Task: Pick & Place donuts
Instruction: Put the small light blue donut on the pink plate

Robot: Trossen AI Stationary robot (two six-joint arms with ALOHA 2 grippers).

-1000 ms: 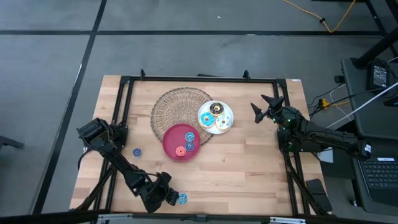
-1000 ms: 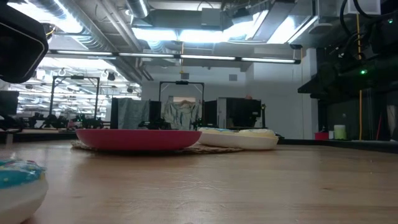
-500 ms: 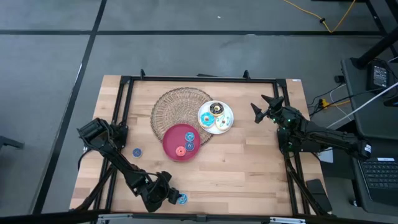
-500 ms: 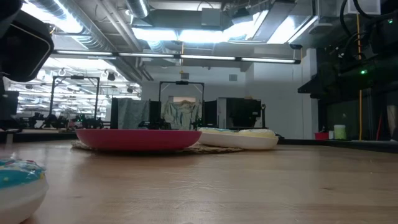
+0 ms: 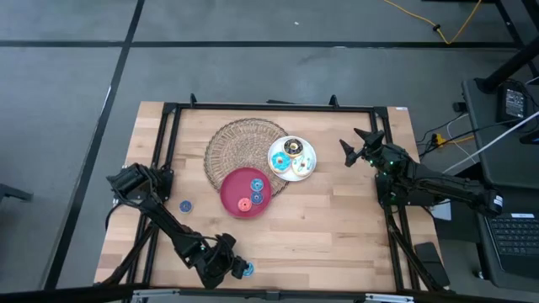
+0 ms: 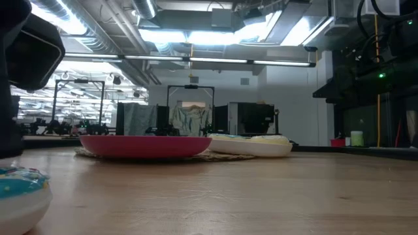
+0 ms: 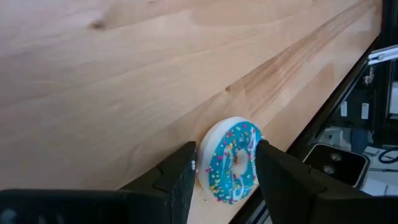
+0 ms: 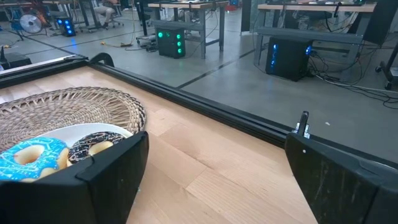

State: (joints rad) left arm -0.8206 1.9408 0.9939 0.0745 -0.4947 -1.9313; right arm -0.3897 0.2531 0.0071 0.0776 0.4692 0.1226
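A cyan-iced, sprinkled donut [image 7: 233, 163] lies flat at the table's near edge [image 5: 248, 269], and shows at the low view's left [image 6: 19, 194]. My left gripper [image 7: 226, 150] is open and low over it [image 5: 237, 269], one finger on each side. I cannot tell whether they touch it. Cyan, chocolate and sprinkled donuts sit on the white plate [image 5: 310, 167]. Small blue and red donuts lie on the red plate [image 5: 233, 195]. A navy donut [image 5: 185, 205] rests on the bare wood. My right gripper [image 5: 357, 146] waits open above the table's right far part [image 8: 217, 180].
The round wicker mat [image 5: 237, 141] lies under both plates at the table's far middle. A black frame rail [image 7: 348, 81] runs just past the near edge beside the donut. Bare wood stretches between the plates and the near edge [image 5: 320, 236].
My left gripper has edged toward the table's right along the near edge and opened over the cyan donut, so its fingers now flank it. In the low view its dark body now shows more at the left. The donut has stayed in place.
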